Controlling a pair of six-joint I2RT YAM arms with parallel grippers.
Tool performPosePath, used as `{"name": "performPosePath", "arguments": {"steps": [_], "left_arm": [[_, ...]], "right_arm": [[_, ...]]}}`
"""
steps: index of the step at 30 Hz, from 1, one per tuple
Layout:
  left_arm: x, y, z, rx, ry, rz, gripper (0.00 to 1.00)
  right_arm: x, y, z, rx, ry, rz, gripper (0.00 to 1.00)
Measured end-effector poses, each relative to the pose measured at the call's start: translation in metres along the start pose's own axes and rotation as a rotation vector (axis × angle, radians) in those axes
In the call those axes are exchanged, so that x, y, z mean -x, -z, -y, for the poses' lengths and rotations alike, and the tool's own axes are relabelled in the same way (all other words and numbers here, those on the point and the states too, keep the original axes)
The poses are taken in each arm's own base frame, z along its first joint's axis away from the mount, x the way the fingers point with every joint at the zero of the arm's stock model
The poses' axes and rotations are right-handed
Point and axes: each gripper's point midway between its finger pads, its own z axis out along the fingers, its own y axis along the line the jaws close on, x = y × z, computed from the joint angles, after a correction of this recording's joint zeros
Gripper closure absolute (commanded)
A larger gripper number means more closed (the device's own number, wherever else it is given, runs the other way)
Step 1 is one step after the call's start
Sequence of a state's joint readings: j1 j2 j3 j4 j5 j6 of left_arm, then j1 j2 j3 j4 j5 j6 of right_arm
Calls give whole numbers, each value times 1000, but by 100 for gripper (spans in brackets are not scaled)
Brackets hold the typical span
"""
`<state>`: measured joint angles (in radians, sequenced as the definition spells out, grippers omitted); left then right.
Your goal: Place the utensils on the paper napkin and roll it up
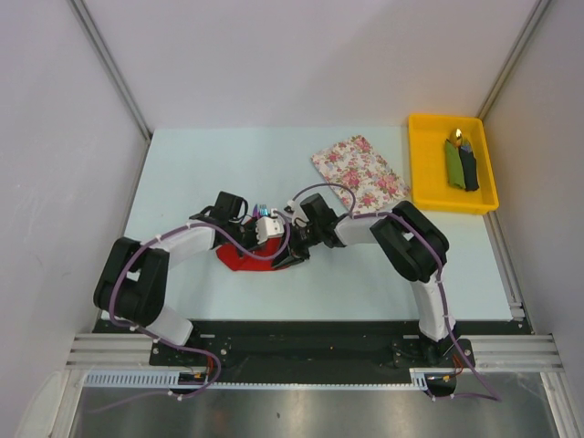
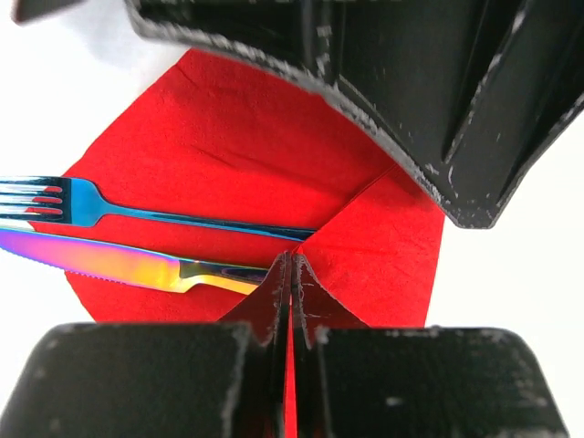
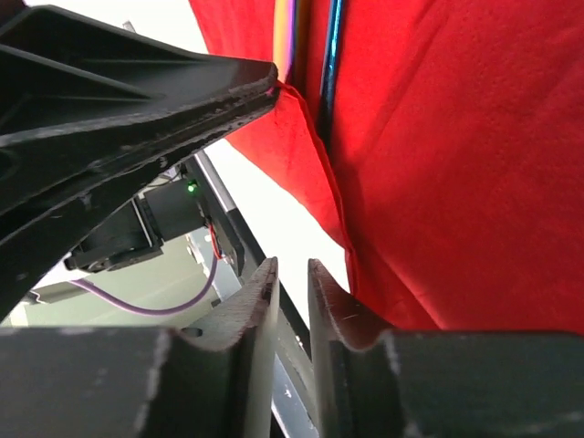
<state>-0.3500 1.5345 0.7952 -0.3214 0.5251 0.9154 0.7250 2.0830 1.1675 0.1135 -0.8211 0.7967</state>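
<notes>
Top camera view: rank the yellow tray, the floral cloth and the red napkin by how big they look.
1. yellow tray
2. floral cloth
3. red napkin: smallest as seen, but the arms cover much of it and it is partly folded, so its full size is unsure.

Pale blue table (image 1: 228,164), white walls (image 1: 301,55) on 3 sides. Flower cloth (image 1: 359,173) w/ pink roses lies flat near the back, turned a bit, one corner just beside the yellow tray (image 1: 429,187). Tray sits at the back right corner. In it: green roll (image 1: 453,162) & dark roll (image 1: 470,168), side by side, touching. Gray metal rail (image 1: 301,349) runs along the near edge.
</notes>
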Motion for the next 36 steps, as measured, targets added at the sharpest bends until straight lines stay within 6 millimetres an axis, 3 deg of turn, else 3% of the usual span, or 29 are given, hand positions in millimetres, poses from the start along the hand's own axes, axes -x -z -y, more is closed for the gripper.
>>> {"name": "performPosePath", "arguments": {"steps": [5, 9, 15, 21, 28, 36], "left_arm": [[-3, -1, -1, 0, 7, -3, 98], [-6, 0, -1, 1, 35, -6, 66], [-5, 23, 0, -15, 122, 20, 54], [3, 47, 15, -26, 136, 38, 56], [-7, 44, 29, -59, 161, 1, 54], [-23, 35, 31, -55, 185, -57, 66]], "right_arm": [[1, -8, 4, -7, -17, -6, 80], [3, -11, 11, -26, -24, 3, 83], [7, -13, 18, -38, -41, 6, 83], [7, -13, 19, -37, -43, 5, 83], [7, -13, 19, -38, -43, 5, 83], [10, -13, 19, -46, -34, 8, 83]]}}
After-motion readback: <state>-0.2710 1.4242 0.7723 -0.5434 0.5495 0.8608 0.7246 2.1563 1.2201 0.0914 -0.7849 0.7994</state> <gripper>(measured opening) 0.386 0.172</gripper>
